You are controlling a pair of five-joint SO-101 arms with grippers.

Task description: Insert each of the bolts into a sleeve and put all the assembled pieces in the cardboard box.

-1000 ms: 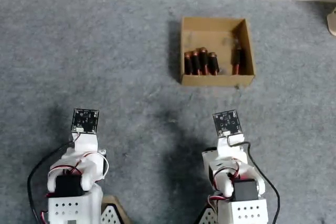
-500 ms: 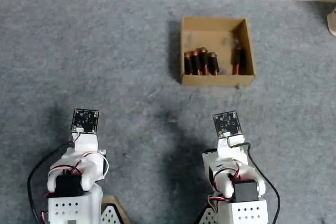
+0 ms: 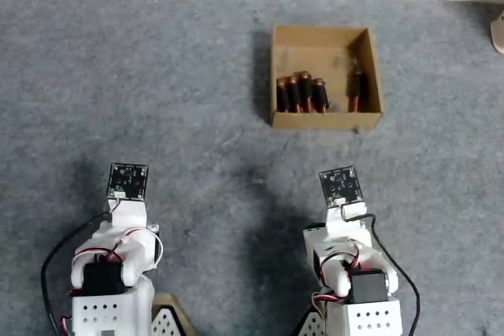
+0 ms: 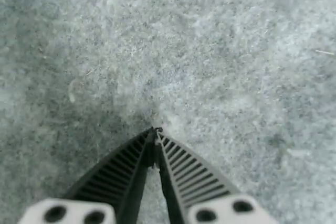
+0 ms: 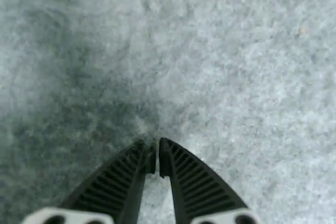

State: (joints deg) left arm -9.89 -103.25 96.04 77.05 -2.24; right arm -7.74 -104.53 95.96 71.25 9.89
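The cardboard box (image 3: pixel 274 76) stands at the back of the grey felt table, right of centre. Inside it lie several copper-and-black assembled pieces (image 3: pixel 301 94) side by side, with one more (image 3: pixel 355 90) near the box's right wall. Both arms are folded back at the near edge, far from the box. My left gripper (image 4: pixel 156 131) is shut with nothing in it, its tips just over the felt. My right gripper (image 5: pixel 155 157) is shut too, empty, tips close to the felt.
Grey felt (image 3: pixel 157 76) covers the whole table. A pale object (image 3: pixel 498 31) pokes in at the far right edge. The white arm bases (image 3: pixel 110 289) sit at the near edge.
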